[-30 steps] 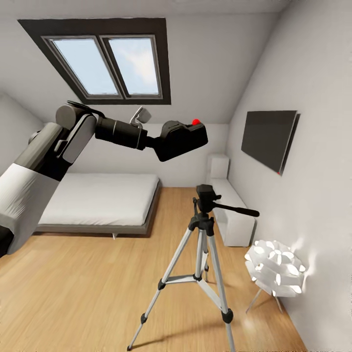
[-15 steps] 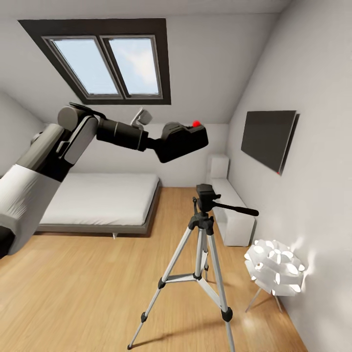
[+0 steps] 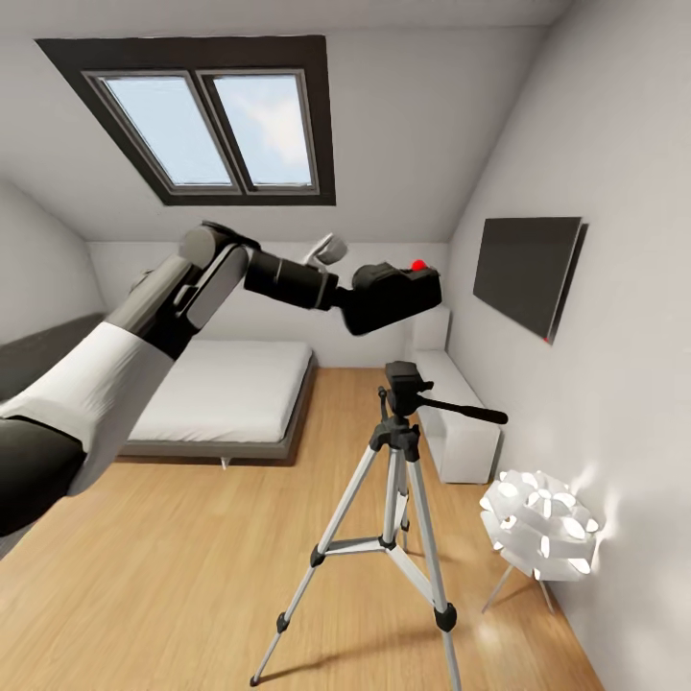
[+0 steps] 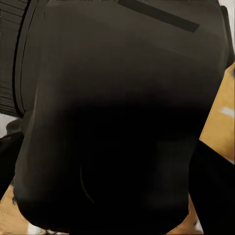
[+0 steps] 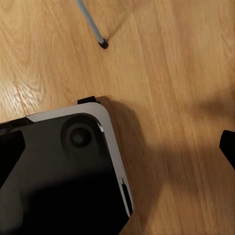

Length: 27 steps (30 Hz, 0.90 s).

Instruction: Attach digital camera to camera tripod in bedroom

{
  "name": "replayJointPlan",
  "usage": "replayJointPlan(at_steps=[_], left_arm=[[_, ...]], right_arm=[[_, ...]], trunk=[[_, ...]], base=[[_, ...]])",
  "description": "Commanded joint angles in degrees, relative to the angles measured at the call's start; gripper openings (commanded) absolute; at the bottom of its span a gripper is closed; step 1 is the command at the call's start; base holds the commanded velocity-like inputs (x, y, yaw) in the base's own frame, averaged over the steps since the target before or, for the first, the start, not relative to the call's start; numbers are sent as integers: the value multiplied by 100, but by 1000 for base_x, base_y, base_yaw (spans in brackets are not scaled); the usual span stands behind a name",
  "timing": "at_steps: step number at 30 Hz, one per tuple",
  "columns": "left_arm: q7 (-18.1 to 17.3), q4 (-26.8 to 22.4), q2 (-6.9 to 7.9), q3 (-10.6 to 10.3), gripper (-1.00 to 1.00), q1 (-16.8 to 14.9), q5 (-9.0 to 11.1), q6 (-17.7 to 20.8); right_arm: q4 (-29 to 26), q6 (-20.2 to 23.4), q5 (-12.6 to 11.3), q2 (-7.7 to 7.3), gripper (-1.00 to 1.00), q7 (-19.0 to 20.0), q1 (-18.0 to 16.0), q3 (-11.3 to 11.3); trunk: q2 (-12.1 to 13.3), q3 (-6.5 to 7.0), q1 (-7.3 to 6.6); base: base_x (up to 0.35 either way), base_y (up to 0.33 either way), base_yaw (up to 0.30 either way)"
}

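Observation:
My left gripper point(image 3: 376, 299) is shut on the digital camera point(image 3: 395, 296), a black body with a red button on top, and holds it in the air. The camera hangs a short way above the black pan head point(image 3: 403, 375) of the camera tripod point(image 3: 393, 485), slightly to its left and apart from it. The tripod stands on the wood floor on silver legs, its long handle pointing right. In the left wrist view the camera's dark body point(image 4: 117, 112) fills the space between the fingers. In the right wrist view the right gripper point(image 5: 117, 147) hangs low over the floor, a fingertip point(image 5: 228, 145) at the edge, near one tripod foot point(image 5: 103, 44).
A white petal-shaped lamp point(image 3: 540, 526) stands right of the tripod by the wall. A grey-framed bed point(image 3: 216, 393) lies behind on the left, a white bench point(image 3: 459, 413) and wall TV point(image 3: 528, 272) on the right. My base point(image 5: 63, 171) sits beside the tripod foot.
The left arm has swung right and slightly down with the camera, bringing it from left of the tripod to nearly above the pan head. The tripod has not moved.

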Motion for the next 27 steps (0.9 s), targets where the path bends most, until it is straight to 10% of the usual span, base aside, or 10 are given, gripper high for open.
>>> replayJointPlan(at_steps=[1,15,27], left_arm=[[42,12,-22,-16,-100,-4,21,22],[583,516,-647,-83,-100,-12,15,22],[673,612,-729,-95,-100,-13,13,22]], right_arm=[[27,-43,-57,0,100,15,-9,4],[27,-43,-53,1,100,18,-9,5],[27,-43,-53,0,100,24,-9,6]], trunk=[[-3,-2,3],[-3,-2,3],[-3,-2,3]], base=[[0,0,0],[0,0,0],[0,0,0]])
